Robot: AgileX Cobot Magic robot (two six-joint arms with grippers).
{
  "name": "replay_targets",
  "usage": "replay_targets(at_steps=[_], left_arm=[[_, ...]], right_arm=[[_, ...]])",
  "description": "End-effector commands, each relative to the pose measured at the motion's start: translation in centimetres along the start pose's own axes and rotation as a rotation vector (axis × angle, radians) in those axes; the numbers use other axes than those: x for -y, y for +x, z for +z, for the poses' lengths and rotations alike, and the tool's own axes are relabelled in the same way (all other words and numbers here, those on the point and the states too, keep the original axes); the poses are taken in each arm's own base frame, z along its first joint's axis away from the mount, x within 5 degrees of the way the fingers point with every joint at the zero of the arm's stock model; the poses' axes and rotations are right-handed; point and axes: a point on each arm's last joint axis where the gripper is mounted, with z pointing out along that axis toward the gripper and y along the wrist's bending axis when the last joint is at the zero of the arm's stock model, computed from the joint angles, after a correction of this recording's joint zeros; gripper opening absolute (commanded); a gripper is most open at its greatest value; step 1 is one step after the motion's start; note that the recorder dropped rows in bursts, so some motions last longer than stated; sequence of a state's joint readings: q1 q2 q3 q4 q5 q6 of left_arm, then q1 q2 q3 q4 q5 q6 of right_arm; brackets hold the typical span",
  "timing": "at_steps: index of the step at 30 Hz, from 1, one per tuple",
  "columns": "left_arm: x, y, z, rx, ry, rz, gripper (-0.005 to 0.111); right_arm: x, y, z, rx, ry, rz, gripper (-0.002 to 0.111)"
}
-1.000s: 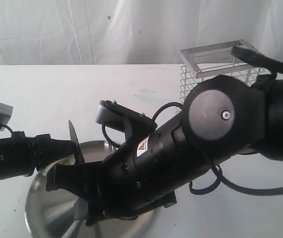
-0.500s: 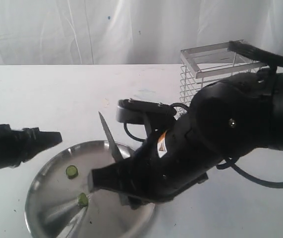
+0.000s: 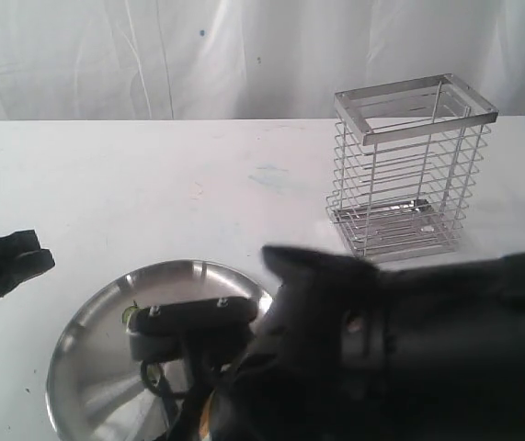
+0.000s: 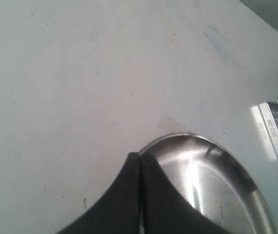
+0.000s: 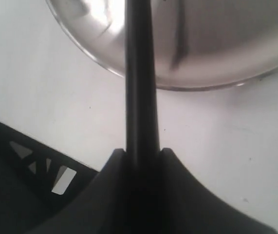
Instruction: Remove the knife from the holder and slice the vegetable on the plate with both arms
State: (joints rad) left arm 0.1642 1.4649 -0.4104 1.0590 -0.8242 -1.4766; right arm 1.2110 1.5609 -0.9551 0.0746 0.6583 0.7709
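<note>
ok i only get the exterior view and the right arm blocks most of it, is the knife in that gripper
observer: yes. The right wrist view shows the knife clamped in the right gripper, reaching out over the plate.
operator: is the left gripper holding anything
observer: no. Its wrist view shows the left gripper shut, with nothing between the fingers.
operator: where are its tips
observer: lined up with the plate's rim in that view. I cannot tell how high above it they are.
</note>
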Motion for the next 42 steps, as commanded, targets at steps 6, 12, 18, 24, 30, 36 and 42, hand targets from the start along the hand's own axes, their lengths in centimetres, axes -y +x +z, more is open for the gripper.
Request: replay_targets(at_steps=[6, 12, 18, 24, 30, 36, 42], left_arm=[[-0.8, -0.7, -0.2, 0.076, -0.093, 0.008, 0.000], [-0.7, -0.7, -0.2, 0.073, -0.087, 0.016, 0.000], [-0.1, -0.7, -0.2, 0.079, -0.019, 0.036, 0.000], [-0.1, -0.7, -0.2, 0.078, -0.018, 0.028, 0.000], [-0.1, -0.7, -0.2, 0.079, -0.018, 0.023, 0.000], [-0.1, -0.7, -0.2, 0.078, -0.016, 0.025, 0.000], [0.2, -0.8, -0.2, 0.085, 0.018, 0.034, 0.000]], right_arm=[[-3.1, 2.2, 1.6, 0.133, 0.173, 0.004, 0.000], [-4.0, 2.4, 2.5, 0.133, 0.115, 0.008, 0.000], [-3.9, 2.8, 3.9, 0.093, 0.137, 0.034, 0.000], [-4.0, 2.9, 4.3, 0.081, 0.128, 0.048, 0.000], [-4.0, 2.9, 4.4, 0.077, 0.130, 0.049, 0.000], [-3.8, 3.0, 4.4, 0.072, 0.154, 0.047, 0.000], [-3.8, 3.0, 4.5, 0.072, 0.158, 0.045, 0.000]])
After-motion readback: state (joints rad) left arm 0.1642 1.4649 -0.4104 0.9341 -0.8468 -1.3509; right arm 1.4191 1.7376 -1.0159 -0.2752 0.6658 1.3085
